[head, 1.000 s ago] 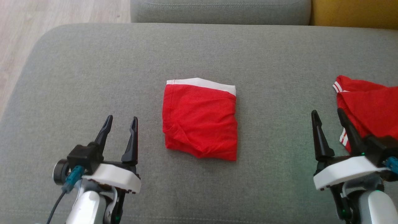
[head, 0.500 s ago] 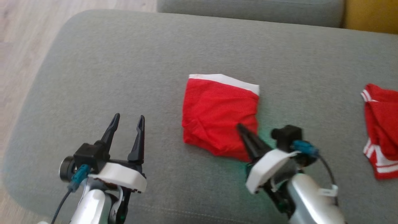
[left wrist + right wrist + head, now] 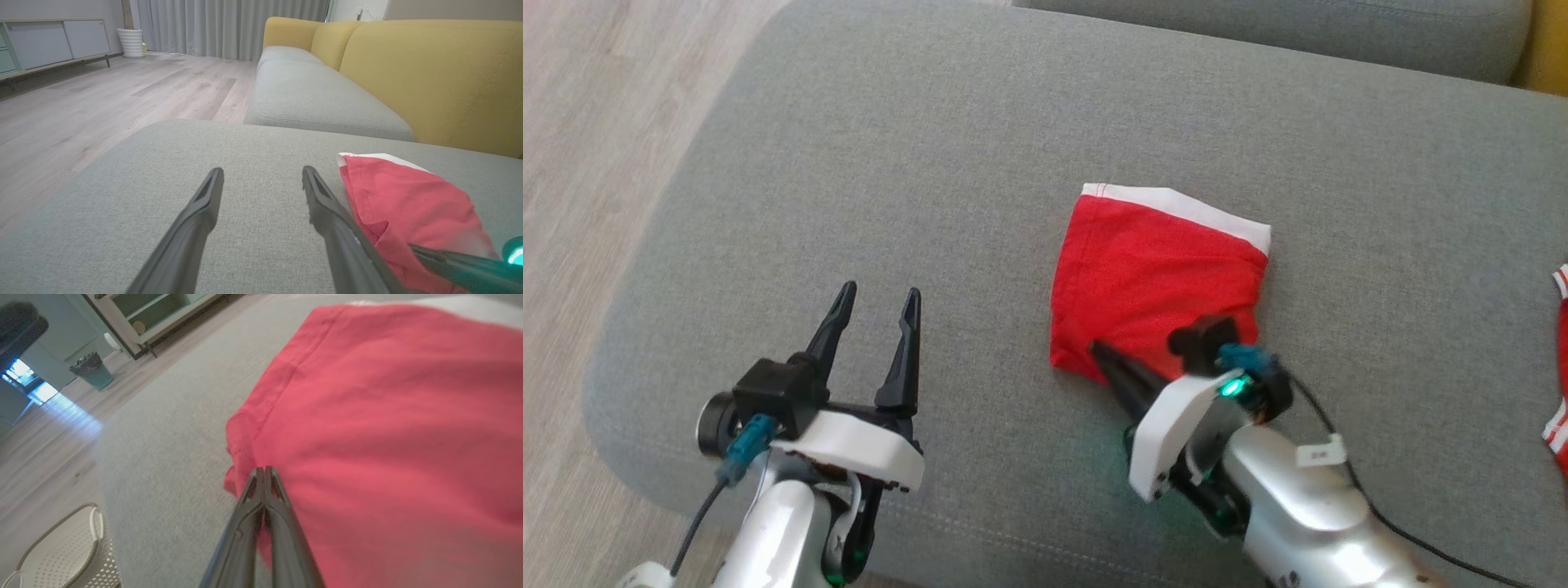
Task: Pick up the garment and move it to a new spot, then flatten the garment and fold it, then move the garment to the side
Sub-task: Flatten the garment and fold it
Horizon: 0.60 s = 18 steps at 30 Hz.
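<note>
The garment (image 3: 1160,278) is a folded red piece with a white band along its far edge, lying flat on the grey sofa cushion (image 3: 931,122). My right gripper (image 3: 1096,349) is shut, its two fingers pressed together and lying low across the garment's near-left corner. In the right wrist view the closed tips (image 3: 264,469) touch the red fabric (image 3: 388,416) at its edge, and I see no cloth pinched between them. My left gripper (image 3: 881,289) stands open to the garment's left, apart from it. From the left wrist its open fingers (image 3: 262,170) point past the garment (image 3: 400,200).
A second red garment with white stripes (image 3: 1558,367) lies at the cushion's far right edge. Wooden floor (image 3: 588,163) drops off on the left. The yellow backrest (image 3: 429,73) rises behind. A white perforated basket (image 3: 61,547) stands on the floor below the cushion's edge.
The head camera has turned, shifting the whole picture. My right arm swung left from beside the striped garment to the folded one's near corner and its fingers shut. The left gripper stayed open.
</note>
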### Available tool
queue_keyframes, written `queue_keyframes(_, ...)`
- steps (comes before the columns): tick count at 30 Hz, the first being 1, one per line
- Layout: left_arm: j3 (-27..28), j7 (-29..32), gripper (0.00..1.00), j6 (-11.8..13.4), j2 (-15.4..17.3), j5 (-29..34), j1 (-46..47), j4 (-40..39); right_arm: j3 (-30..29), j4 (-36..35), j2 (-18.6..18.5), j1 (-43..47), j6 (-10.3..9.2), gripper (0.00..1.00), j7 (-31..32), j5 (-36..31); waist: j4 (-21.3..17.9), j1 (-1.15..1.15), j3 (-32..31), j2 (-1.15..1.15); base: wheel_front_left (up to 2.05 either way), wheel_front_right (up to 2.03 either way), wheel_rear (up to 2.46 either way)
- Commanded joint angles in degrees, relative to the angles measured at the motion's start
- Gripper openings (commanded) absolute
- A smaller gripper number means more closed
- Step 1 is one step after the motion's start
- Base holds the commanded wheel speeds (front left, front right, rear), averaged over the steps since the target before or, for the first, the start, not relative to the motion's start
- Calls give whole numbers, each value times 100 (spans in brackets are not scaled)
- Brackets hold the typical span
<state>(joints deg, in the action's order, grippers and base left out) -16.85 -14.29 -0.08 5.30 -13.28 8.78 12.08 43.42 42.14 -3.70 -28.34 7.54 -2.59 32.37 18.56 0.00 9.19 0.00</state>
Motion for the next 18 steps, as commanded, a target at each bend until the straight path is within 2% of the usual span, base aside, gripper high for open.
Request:
queue_keyframes(1, 173, -68, 100, -34, 32, -60, 276, -156, 187, -100, 82, -169, -5, 0, -79, 103, 6, 0, 5, 0, 0, 0, 0)
queue_keyframes(7, 221, -70, 100, -42, 18, -49, 287, -158, 937, 77, 82, -372, -5, 0, -205, 530, -5, 0, 9, 0, 0, 0, 0)
queue_keyframes(16, 377, -70, 100, 20, 47, -13, 96, -250, 890, -254, 82, -463, -5, 0, -909, 816, -296, 0, -183, 0, 0, 0, 0)
queue_keyframes(17, 399, -70, 100, 29, 58, -11, 64, -262, 762, -290, 82, -430, -5, 15, -966, 827, -348, 0, -214, 0, 0, 0, 0)
queue_keyframes(18, 420, -70, 100, 37, 69, -8, 34, -272, 607, -309, 82, -389, -5, 99, -1013, 812, -401, 0, -250, 0, 0, 0, 0)
